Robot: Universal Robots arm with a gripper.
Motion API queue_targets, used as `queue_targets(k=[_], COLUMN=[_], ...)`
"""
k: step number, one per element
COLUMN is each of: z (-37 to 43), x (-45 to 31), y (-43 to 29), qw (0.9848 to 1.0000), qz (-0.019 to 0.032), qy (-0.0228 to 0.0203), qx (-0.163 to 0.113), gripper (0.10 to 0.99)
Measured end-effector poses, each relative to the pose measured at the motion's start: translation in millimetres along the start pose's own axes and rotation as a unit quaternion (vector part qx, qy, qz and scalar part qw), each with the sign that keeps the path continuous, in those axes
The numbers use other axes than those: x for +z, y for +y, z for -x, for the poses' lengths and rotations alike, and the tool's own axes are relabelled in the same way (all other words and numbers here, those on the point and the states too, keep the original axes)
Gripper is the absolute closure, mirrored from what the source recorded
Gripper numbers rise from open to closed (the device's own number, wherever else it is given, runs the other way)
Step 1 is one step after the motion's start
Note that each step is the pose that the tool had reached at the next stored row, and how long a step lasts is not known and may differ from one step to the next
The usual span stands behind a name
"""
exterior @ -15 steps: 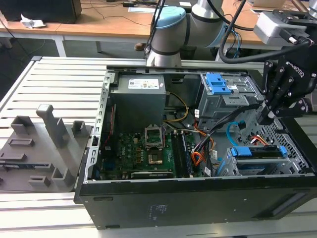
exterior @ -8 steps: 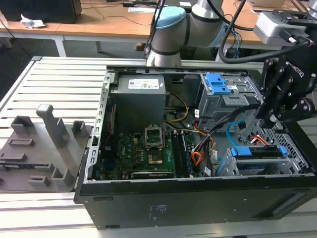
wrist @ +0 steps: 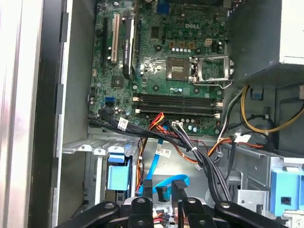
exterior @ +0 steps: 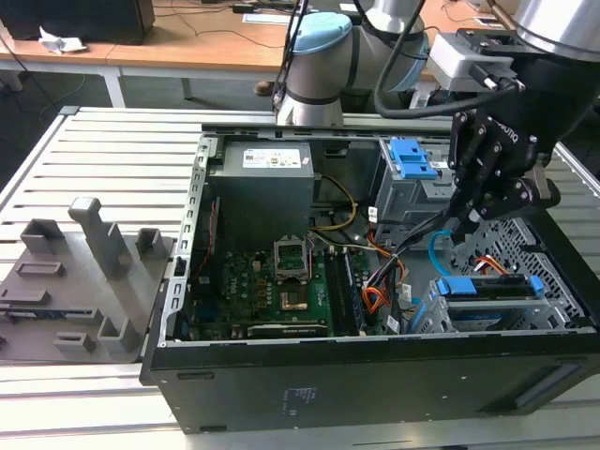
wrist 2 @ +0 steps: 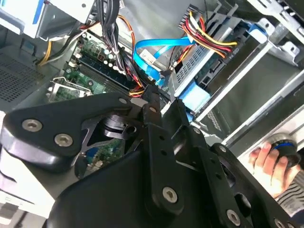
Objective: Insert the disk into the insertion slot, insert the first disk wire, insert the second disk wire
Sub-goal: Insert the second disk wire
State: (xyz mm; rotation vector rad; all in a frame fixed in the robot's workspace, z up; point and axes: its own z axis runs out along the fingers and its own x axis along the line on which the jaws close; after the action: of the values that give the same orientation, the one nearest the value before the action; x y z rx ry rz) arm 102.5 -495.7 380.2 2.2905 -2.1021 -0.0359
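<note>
The disk (exterior: 487, 287), in its blue carrier, lies inside the insertion slot (exterior: 521, 234), the perforated grey cage at the exterior view's right. The first disk wire (wrist 2: 209, 38), a red, yellow and black bundle, runs into the disk's (wrist 2: 199, 71) end. My gripper (exterior: 459, 225) hangs over the cage. Its fingers are part open around the plug end of the second disk wire (wrist 2: 152, 52), a flat light-blue cable looping down beside the disk. In the first wrist view that cable (wrist: 159, 183) ends in a black plug between the gripper (wrist: 163, 202) fingers. In the second wrist view the gripper (wrist 2: 159, 97) meets it.
The open case holds the motherboard (exterior: 272, 281), a power supply (exterior: 262, 187) and a taller bay with a blue latch (exterior: 412, 159). Thick black cables (wrist: 204, 161) cross near the cage. A person's hand (wrist 2: 266, 159) shows outside the case. A grey fixture block (exterior: 75, 272) lies at the exterior view's left.
</note>
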Motion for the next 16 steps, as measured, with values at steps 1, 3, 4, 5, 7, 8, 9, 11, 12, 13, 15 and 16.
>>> queue_targets(k=[1, 3, 4, 5, 7, 8, 9, 11, 12, 13, 15, 16], z=[0.0, 2.1, 2.8, 3.5, 5.3, 5.3, 5.4, 5.4, 5.4, 5.4, 5.3, 5.3], x=[2.6, 8.9, 10.3, 11.9, 17.3, 19.6, 20.8, 22.6, 23.4, 24.3, 24.2, 24.3], y=[-0.1, -0.6, -0.8, -1.0, -1.8, -2.1, -2.3, -2.6, -2.9, -3.1, -3.2, -3.2], qw=[0.9999, 0.9993, 0.9993, 0.9992, 0.9990, 0.9990, 0.9989, 0.9988, 0.9987, 0.9986, 0.9986, 0.9986], qz=[-0.0001, 0.0001, 0.0003, 0.0003, 0.0008, 0.0009, 0.0011, 0.0014, 0.0017, 0.0020, 0.0022, 0.0022], qy=[0.0007, 0.0043, 0.0053, 0.0062, 0.0100, 0.0117, 0.0128, 0.0152, 0.0179, 0.0204, 0.0217, 0.0218], qx=[-0.017, -0.036, -0.038, -0.039, -0.042, -0.044, -0.045, -0.047, -0.048, -0.049, -0.049, -0.049], gripper=[0.784, 0.784, 0.784, 0.784, 0.784, 0.784, 0.784, 0.784, 0.784, 0.784, 0.784, 0.784])
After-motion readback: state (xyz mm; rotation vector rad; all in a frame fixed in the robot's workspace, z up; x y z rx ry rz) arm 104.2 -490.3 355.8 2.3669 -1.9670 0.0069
